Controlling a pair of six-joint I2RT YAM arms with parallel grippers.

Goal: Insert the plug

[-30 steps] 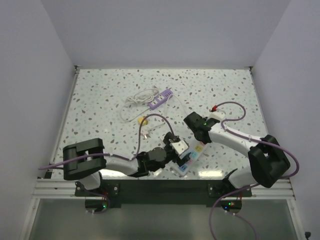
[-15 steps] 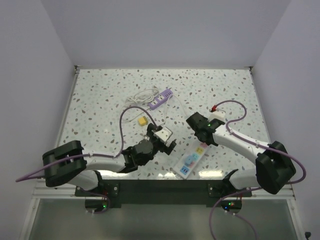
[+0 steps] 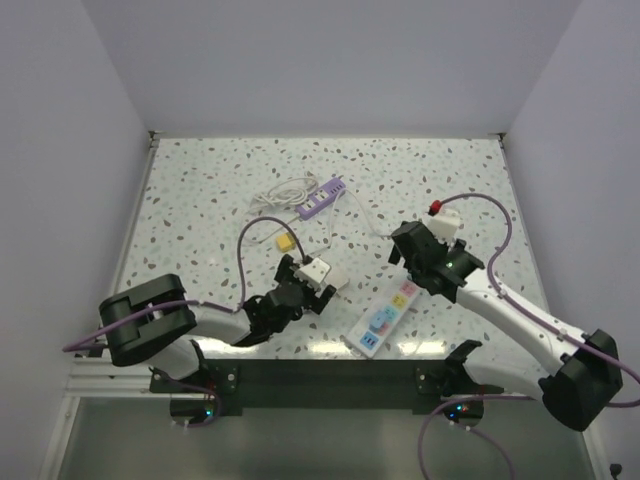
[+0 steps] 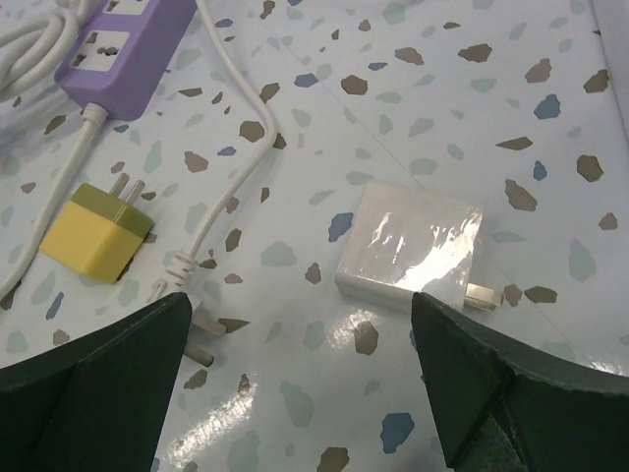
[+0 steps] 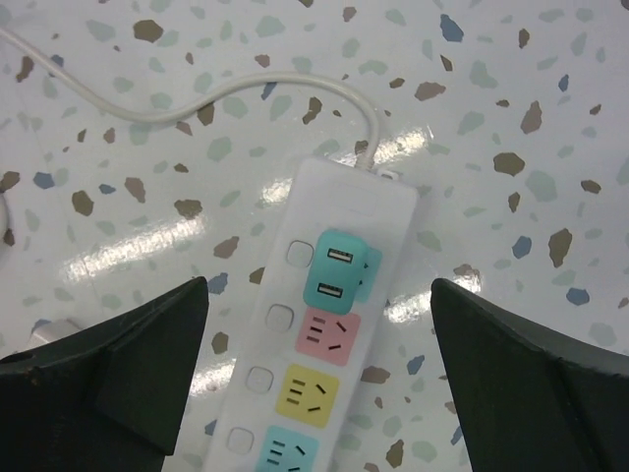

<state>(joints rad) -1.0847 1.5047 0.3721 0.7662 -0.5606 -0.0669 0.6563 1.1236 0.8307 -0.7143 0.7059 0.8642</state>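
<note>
Right gripper (image 3: pixel 410 250) hangs above the white plastic power strip (image 5: pixel 388 246), jaws spread, empty. The teal square USB plug (image 5: pixel 339 275) sits in the strip's cord-end socket. Left gripper (image 4: pixel 300 305), also spread, hovers left of the strip.

We see a tabletop (image 3: pixel 220 190) in white terrazzo; the wrist views resolve the chips as grey, brown, blue and teal. The surface is glossy, and we get bright glare patches (image 5: pixel 108 251) on it. Three plain panels box it in: back wall (image 3: pixel 330 60), left wall (image 3: pixel 60 180), right wall (image 3: pixel 590 170), all pale lavender-white. A thin metal strip (image 3: pixel 130 225) runs along the table's left edge. An aluminium rail (image 3: pixel 105 380) spans the near edge. Below that we see a flat grey surface (image 3: pixel 330 440), dimmer than the table. Light is even, shadows soft.
</note>
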